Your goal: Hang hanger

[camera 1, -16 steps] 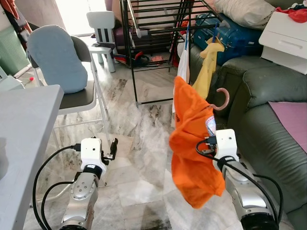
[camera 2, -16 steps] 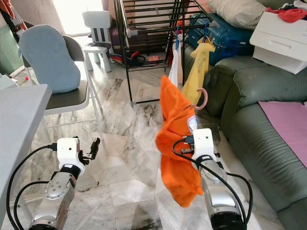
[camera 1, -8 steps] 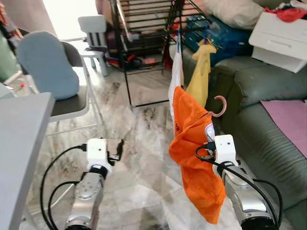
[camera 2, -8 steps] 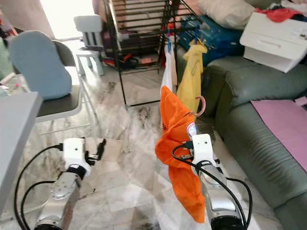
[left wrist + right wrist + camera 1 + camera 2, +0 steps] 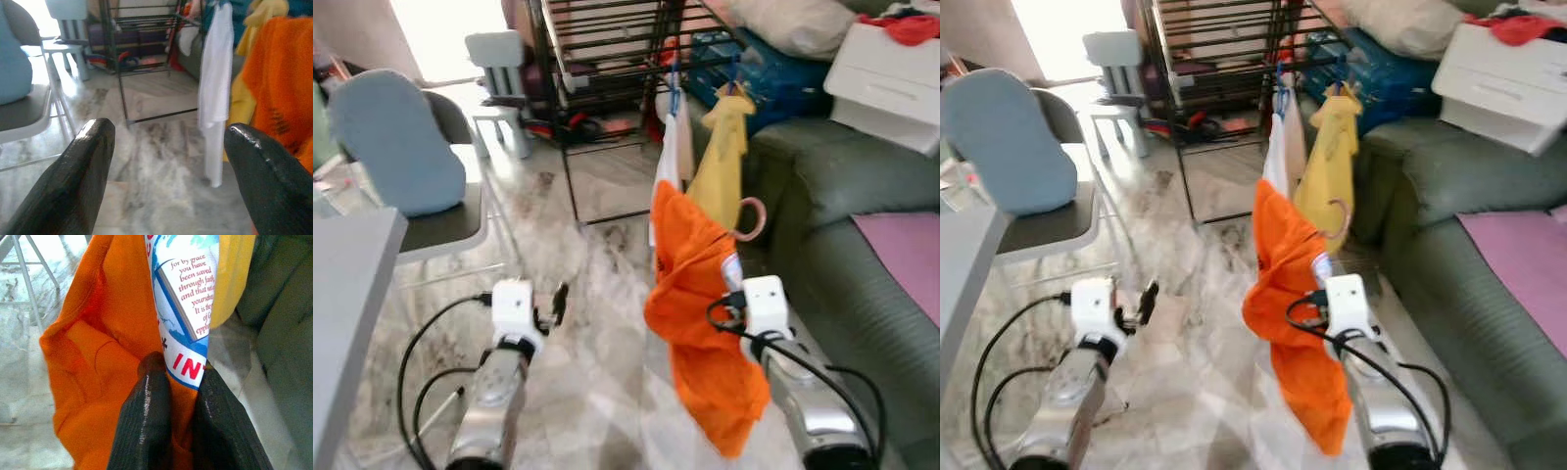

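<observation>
the right end effector [image 5: 178,387] is clenched on an orange t-shirt [image 5: 700,294], its two black fingers [image 5: 146,421] pinching the cloth together with a white printed patch [image 5: 183,293] bearing red lettering. the shirt hangs on a hanger whose pink hook [image 5: 754,217] curls up at about 12 o'clock from the silver right arm, free of any rail. the shirt droops in front of the arm, its lower hem at 6 o'clock.

beyond the shirt, toward 12 o'clock, stands a black drying rack [image 5: 607,59]. a yellow garment [image 5: 720,162] and a white garment [image 5: 668,157] hang from its near rail, just behind the orange shirt; whether they touch it cannot be told.

the left end effector [image 5: 166,171] is released, its fingers [image 5: 78,171] spread wide apart with nothing between them, held low over the marble floor [image 5: 597,323] at 9 o'clock from the shirt.

a dark green sofa [image 5: 842,196] runs along 3 o'clock, with a pink cloth [image 5: 901,255] on its seat and a white box [image 5: 891,73] on its arm. a chair with a blue cushion [image 5: 396,142] sits at 10 o'clock, a grey bench [image 5: 342,294] edge at 8 o'clock, and a small white chair [image 5: 499,59] at 11 o'clock.
</observation>
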### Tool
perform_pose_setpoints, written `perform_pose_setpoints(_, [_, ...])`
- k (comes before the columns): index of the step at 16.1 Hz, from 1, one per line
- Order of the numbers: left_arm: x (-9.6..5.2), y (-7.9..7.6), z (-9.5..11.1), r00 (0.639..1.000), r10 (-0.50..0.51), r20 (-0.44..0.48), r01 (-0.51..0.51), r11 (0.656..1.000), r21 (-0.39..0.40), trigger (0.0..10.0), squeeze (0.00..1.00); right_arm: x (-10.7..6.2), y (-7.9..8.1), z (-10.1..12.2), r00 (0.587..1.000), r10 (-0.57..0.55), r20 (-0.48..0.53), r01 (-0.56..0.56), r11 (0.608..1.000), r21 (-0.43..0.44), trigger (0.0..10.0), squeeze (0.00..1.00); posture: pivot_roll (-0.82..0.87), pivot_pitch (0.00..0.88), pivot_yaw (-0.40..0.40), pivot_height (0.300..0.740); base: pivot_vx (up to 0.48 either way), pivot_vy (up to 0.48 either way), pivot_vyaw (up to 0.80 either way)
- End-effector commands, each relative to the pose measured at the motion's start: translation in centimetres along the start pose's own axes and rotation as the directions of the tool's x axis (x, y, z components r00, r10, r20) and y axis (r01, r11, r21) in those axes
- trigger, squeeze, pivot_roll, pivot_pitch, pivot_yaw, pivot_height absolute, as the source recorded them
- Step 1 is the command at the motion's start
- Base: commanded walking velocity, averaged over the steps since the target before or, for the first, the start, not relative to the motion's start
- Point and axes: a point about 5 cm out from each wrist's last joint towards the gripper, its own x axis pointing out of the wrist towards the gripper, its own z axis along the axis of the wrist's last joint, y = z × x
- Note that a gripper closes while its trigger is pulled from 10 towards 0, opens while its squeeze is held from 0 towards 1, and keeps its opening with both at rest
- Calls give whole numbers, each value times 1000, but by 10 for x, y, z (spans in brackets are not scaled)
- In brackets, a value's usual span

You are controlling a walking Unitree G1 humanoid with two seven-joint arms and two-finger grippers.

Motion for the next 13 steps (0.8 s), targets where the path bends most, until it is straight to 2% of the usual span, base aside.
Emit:
perform_pose_setpoints(1, [-3, 9, -1, 1000, 15, -12, -15, 1000, 11, 10000, 0, 1, 5, 17, 998, 17, 67, -18, 1000, 11, 10000, 0, -212, 0, 46, 740, 412, 0, 469])
perform_pose_setpoints(5, [-2, 4, -3, 1000, 8, -16, -8, 1000, 5, 10000, 0, 1, 4, 16, 998, 29, 52, -29, 1000, 5, 10000, 0, -216, 0, 46, 740, 412, 0, 0])
perform_pose_setpoints(8, [1, 3, -3, 1000, 18, -19, -17, 1000, 14, 10000, 0, 2, 6, 12, 1000, 22, 10, -22, 999, -27, 10000, 0, -217, 0, 42, 740, 414, 0, 496])
perform_pose_setpoints(10, [1, 4, -3, 999, 27, -21, -27, 999, 19, 10000, 0, 2, 3, 12, 1000, 2, 3, -2, 999, -42, 10000, 0, -215, 0, 42, 740, 416, 0, 0])
perform_pose_setpoints(13, [-1, 17, -8, 997, 54, -50, -51, 997, 49, 10000, 0, 5, -5, 9, 998, -54, -12, 53, 993, -102, 10000, 0, -207, 0, 43, 740, 416, 80, 0])
